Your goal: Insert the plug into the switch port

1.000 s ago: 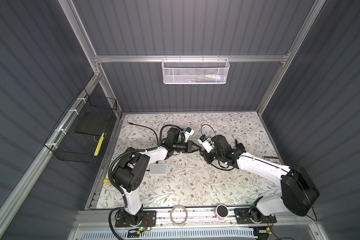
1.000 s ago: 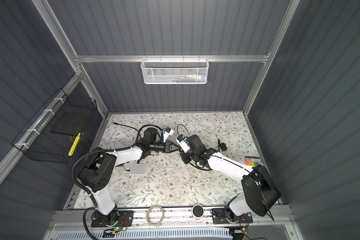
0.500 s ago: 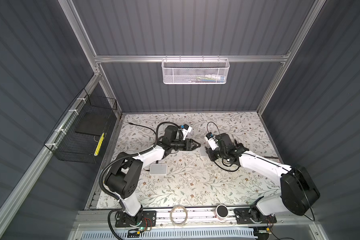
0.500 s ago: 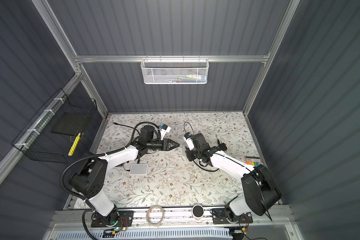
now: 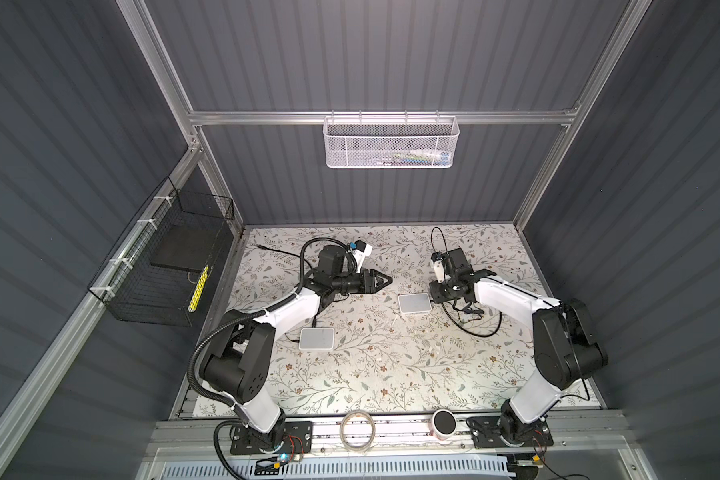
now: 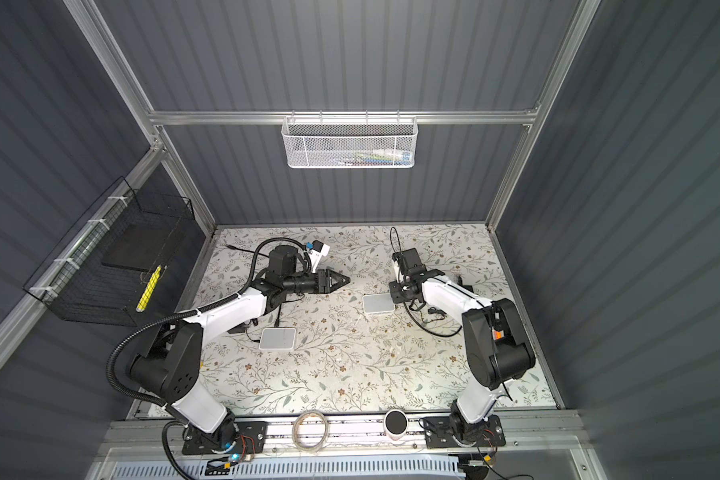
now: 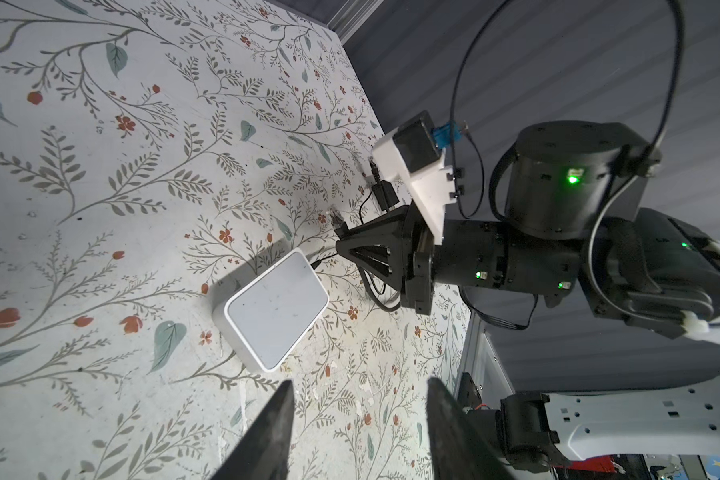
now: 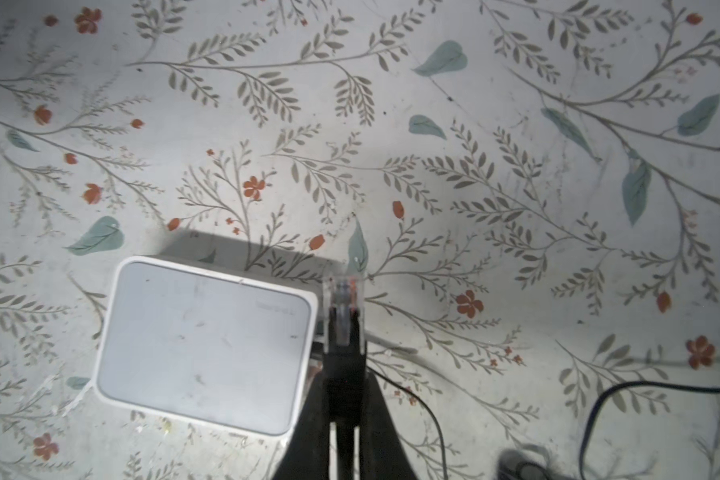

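Observation:
A small white switch [image 5: 414, 302] [image 6: 378, 302] lies flat on the floral mat, right of the middle. My right gripper [image 5: 436, 291] [image 6: 393, 291] hovers at its right edge, shut on the plug [image 8: 344, 299], a clear connector with a black boot. The plug sits alongside the switch [image 8: 204, 345], outside it, and I cannot see the port. Its black cable [image 5: 470, 320] loops behind on the mat. My left gripper [image 5: 385, 280] [image 6: 346, 280] [image 7: 360, 392] is open and empty, left of the switch [image 7: 275, 307] and apart from it. The left wrist view also shows the right gripper [image 7: 341, 247].
A second white box [image 5: 316, 338] lies by the left arm. A tape ring [image 5: 357, 430] and a white cylinder [image 5: 443, 424] sit on the front rail. A black wire basket [image 5: 175, 257] hangs on the left wall, a white one [image 5: 391, 143] on the back wall.
The two grippers met at the middle a second ago. The left one has opened and risen a little. The right one moved right with the plug, and the switch now lies beside it.

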Robot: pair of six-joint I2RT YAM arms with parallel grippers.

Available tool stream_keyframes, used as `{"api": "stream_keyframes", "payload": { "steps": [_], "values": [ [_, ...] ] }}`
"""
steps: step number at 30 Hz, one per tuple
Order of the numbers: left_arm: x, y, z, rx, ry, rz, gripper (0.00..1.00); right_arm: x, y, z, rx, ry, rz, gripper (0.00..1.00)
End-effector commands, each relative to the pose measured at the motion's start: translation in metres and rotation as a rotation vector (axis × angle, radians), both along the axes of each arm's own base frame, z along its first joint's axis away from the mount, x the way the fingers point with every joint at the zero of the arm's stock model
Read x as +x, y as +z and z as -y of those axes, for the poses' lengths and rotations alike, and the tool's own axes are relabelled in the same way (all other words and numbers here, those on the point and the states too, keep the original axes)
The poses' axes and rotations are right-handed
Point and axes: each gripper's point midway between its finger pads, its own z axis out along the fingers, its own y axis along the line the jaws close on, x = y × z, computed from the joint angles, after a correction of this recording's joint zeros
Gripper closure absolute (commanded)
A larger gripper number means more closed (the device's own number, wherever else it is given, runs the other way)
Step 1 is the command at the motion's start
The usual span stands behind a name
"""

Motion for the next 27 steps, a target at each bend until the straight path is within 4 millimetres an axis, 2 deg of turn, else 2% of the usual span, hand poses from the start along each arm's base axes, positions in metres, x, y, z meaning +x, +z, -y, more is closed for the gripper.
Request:
{"api": "stream_keyframes", "payload": {
  "steps": [1,8,12,20,27],
  "values": [
    [-0.003,-0.013,0.001,0.025,-0.017,-0.016,0.49,-0.004,-0.009,0.008,-0.021,-0.029,-0.073,1.00],
    [-0.004,-0.017,0.001,0.023,-0.017,-0.022,0.49,-0.006,-0.031,0.008,-0.058,-0.016,-0.182,1.00],
    [-0.004,-0.020,0.000,0.025,-0.017,-0.027,0.48,-0.005,-0.037,0.002,-0.059,0.005,-0.217,1.00],
    [-0.006,-0.026,0.000,0.031,-0.015,-0.033,0.49,-0.009,-0.045,-0.016,-0.066,0.056,-0.262,1.00],
    [-0.004,-0.035,-0.006,0.030,0.003,-0.048,0.49,-0.008,-0.040,-0.041,-0.027,0.092,-0.258,1.00]
  ]
}}
